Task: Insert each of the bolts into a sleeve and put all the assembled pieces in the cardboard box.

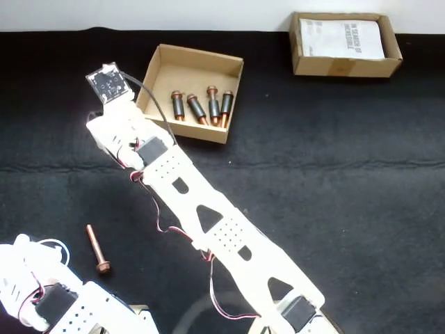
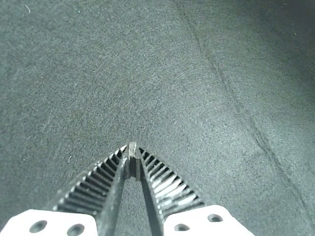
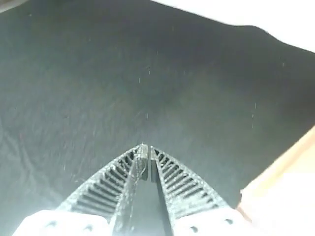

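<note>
An open cardboard box stands at the back left and holds several bolts in sleeves lying side by side. One bare copper bolt lies on the black mat near the front left. My right arm stretches diagonally across the mat, its wrist just left of the box. My right gripper is shut and holds nothing, over bare mat, with the box's edge beside it. The left arm sits at the front left corner, close to the bare bolt. Its gripper is shut and holds nothing above the mat.
A second cardboard box with a white sheet of paper inside stands at the back right. A black mat covers the table, with open room on its right half. A white wall runs along the far edge.
</note>
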Available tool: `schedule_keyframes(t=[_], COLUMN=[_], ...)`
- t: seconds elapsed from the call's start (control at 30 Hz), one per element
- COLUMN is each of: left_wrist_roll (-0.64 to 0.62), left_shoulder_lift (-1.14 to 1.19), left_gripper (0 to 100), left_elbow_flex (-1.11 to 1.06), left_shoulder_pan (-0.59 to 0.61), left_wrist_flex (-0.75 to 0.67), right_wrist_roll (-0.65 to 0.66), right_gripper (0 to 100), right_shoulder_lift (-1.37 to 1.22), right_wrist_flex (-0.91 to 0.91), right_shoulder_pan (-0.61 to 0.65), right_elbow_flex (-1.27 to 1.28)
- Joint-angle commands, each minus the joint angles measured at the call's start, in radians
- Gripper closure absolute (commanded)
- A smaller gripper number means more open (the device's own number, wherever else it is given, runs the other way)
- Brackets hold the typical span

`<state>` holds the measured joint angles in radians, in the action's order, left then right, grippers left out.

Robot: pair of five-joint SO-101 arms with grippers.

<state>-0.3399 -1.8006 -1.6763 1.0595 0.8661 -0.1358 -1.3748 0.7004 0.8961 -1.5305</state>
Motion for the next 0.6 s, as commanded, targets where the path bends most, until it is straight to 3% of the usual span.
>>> schedule_keyframes(t=[0.0, 0.23, 0.4, 0.57], left_wrist_roll=[0.005, 0.005, 0.005, 0.005], left_shoulder_lift=[-0.01, -0.01, -0.01, -0.012], left_gripper=[99, 99, 99, 99], left_elbow_flex=[-0.019, -0.019, -0.019, -0.019], left_shoulder_pan=[-0.002, -0.002, -0.002, -0.002], left_wrist_flex=[-0.003, -0.002, 0.002, 0.0], right_wrist_roll=[0.011, 0.012, 0.135, 0.138], right_gripper=[98.0, 77.9, 77.5, 77.5], right_shoulder_lift=[0.008, 0.005, 0.005, 0.005], right_wrist_flex=[-0.134, -0.332, -0.437, -0.449], right_shoulder_pan=[-0.018, -0.044, -0.044, -0.028], right_elbow_flex=[0.051, 0.246, 0.369, 0.4])
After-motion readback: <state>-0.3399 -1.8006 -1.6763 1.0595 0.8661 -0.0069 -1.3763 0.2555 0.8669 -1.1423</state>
